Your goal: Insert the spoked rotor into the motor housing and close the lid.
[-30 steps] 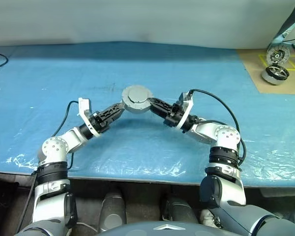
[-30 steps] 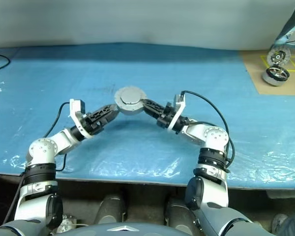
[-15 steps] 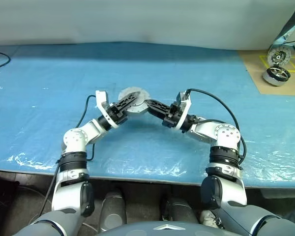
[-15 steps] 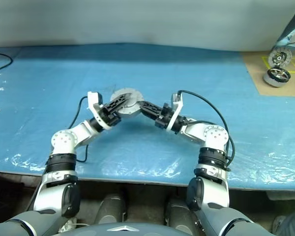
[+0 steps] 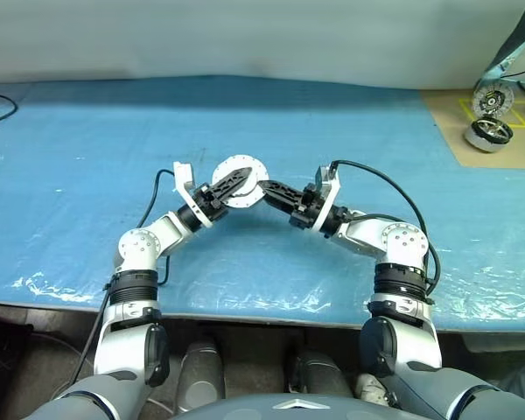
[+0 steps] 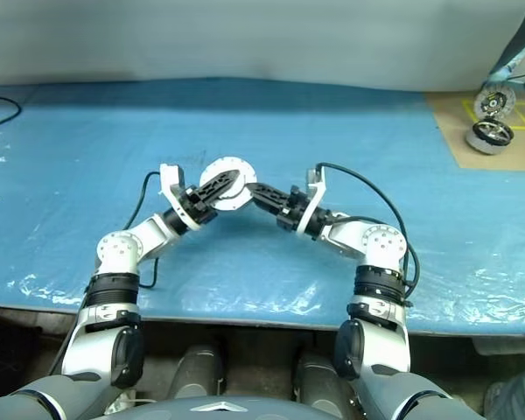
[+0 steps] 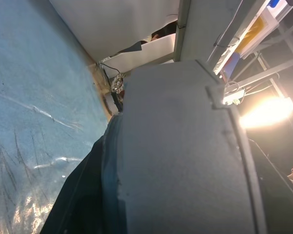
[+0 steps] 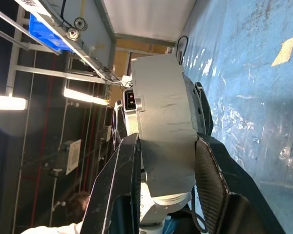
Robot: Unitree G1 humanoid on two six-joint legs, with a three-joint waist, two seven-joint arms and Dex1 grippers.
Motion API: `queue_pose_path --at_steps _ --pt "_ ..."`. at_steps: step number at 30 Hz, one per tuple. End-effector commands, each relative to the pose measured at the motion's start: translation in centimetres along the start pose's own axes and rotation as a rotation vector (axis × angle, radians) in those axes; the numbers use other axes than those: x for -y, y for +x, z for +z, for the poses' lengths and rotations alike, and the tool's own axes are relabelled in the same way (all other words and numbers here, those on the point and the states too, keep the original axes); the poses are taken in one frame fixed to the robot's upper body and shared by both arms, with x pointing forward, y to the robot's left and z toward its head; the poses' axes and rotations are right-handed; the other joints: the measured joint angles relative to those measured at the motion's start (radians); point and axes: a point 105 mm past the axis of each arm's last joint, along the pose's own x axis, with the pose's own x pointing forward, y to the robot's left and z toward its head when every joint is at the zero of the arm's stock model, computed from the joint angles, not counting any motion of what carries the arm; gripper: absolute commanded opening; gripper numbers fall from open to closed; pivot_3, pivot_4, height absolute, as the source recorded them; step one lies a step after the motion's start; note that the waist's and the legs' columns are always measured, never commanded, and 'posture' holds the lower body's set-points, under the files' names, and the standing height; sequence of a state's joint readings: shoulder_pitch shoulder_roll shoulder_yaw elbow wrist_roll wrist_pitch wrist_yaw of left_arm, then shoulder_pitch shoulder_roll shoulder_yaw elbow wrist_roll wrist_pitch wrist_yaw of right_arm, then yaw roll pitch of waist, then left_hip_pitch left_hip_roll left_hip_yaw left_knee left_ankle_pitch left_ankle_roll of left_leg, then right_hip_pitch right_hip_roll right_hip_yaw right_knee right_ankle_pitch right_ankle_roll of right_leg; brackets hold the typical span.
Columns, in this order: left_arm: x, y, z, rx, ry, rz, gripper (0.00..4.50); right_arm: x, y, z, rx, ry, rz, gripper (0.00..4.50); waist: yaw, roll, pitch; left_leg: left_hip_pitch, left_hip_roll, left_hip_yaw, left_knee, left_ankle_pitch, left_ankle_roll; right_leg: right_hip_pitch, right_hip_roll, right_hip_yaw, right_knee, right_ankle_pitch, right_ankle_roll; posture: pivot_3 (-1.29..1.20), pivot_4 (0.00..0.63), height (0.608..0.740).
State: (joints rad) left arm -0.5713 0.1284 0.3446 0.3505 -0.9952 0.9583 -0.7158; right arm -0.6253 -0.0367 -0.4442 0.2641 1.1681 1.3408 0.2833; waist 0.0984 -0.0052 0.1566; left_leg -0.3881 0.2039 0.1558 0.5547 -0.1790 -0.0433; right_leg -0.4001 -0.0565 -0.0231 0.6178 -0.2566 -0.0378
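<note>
A wide surface (image 5: 87, 175) covered in blue sheeting spans the scene, its near edge wrinkled and glossy with clear film. Behind it, at the far side, stands a plain pale grey wall (image 5: 245, 39). At the far right a tan board (image 5: 490, 153) lies on the surface. Beyond the surface, a metal-framed rack (image 8: 49, 53) holds a blue bin (image 8: 49, 34), and bright strip lamps (image 8: 83, 95) glow in the dim room.

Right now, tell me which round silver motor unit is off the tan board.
The motor housing, held up between both end effectors over the blue table; the other motor lies on the tan board.
</note>
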Motion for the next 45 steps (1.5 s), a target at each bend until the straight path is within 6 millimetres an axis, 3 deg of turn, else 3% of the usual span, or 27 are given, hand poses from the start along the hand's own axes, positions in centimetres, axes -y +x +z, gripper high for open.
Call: queue_pose_path --at_steps 1,2,5,12,14,18,24,30,37,43,45 --pt "1.8 0.0 1.4 0.052 0.041 -0.077 2.56 -2.0 0.7 0.5 0.019 -0.110 0.047 1.24 0.000 0.000 0.000 0.000 0.000 0.000 0.000 0.000 0.000 0.000 0.000 0.000 0.000 0.000 0.000 0.00 0.150 0.740" --pt "2.1 -0.1 1.6 0.069 0.031 -0.100 2.55 -1.8 0.8 0.6 0.026 -0.136 0.025 1.24 -0.001 0.000 0.000 0.000 0.000 0.000 0.001 0.000 0.000 0.000 0.000 0.000 0.000 0.000 0.000 0.00 0.150 0.740" --pt "0.6 0.3 1.6 0.061 0.041 0.004 2.52 -1.4 0.9 0.8 0.048 -0.158 -0.001 1.24 0.000 0.000 0.000 0.000 0.000 -0.001 0.001 0.000 0.000 0.001 0.000 0.000 0.000 0.000 0.000 0.00 0.150 0.740" --pt "0.6 0.2 2.2 0.084 0.064 0.027 2.52 -0.9 0.9 1.8 0.119 -0.223 -0.038 1.24 -0.001 0.000 0.000 -0.001 0.000 -0.003 0.002 0.000 0.000 0.001 0.000 -0.001 0.000 0.000 0.000 0.00 0.150 0.740" --pt "0.5 0.2 3.0 0.116 0.067 0.034 2.52 -0.7 0.6 2.6 0.173 -0.210 -0.029 1.90 -0.001 0.000 0.000 -0.001 0.000 -0.003 0.002 0.000 0.000 0.001 0.000 -0.001 0.000 0.000 0.000 0.00 0.150 0.740" --pt "0.1 0.1 5.2 0.201 0.086 0.065 2.52 -0.8 0.6 1.6 0.103 -0.161 0.003 3.20 -0.001 0.000 0.000 -0.001 0.000 -0.004 0.003 0.000 0.000 0.002 0.000 -0.002 0.001 0.000 0.001 0.00 0.150 0.740" --pt "-2.1 -1.3 8.4 0.324 0.150 0.198 2.52 0.0 0.2 2.3 0.136 -0.161 -0.047 3.20 0.000 0.000 0.000 -0.003 -0.001 -0.006 0.004 0.000 0.000 0.001 0.001 -0.002 0.001 0.000 0.001 0.00 0.150 0.740" --pt "-5.5 -2.9 9.4 0.361 0.218 0.397 2.52 0.5 -0.1 2.0 0.117 -0.211 -0.090 3.20 0.001 0.000 0.000 -0.004 -0.001 -0.007 0.006 0.000 0.000 0.001 0.000 -0.003 0.000 0.001 0.001 0.00 0.150 0.740" --pt "-7.2 -3.8 10.0 0.380 0.295 0.515 2.52 0.7 -0.2 2.0 0.127 -0.234 -0.106 3.20 0.002 -0.002 0.001 -0.005 0.000 -0.007 0.007 0.000 0.000 0.001 0.000 -0.004 0.001 0.001 0.002 0.00 0.150 0.740" --pt "-8.3 -5.3 10.6 0.384 0.384 0.633 4.31 0.9 -0.6 2.4 0.146 -0.254 -0.121 3.24 0.000 -0.002 0.001 -0.005 -0.001 -0.007 0.008 0.000 0.000 0.001 0.000 -0.004 0.002 0.001 0.002 0.00 0.150 0.740" --pt "-8.5 -5.6 10.9 0.388 0.399 0.665 4.46 0.9 -0.6 2.3 0.140 -0.263 -0.122 3.24 -0.002 -0.002 0.001 -0.004 -0.001 -0.007 0.008 0.000 0.000 0.001 0.000 -0.004 0.003 0.001 0.002 0.00 0.150 0.740"
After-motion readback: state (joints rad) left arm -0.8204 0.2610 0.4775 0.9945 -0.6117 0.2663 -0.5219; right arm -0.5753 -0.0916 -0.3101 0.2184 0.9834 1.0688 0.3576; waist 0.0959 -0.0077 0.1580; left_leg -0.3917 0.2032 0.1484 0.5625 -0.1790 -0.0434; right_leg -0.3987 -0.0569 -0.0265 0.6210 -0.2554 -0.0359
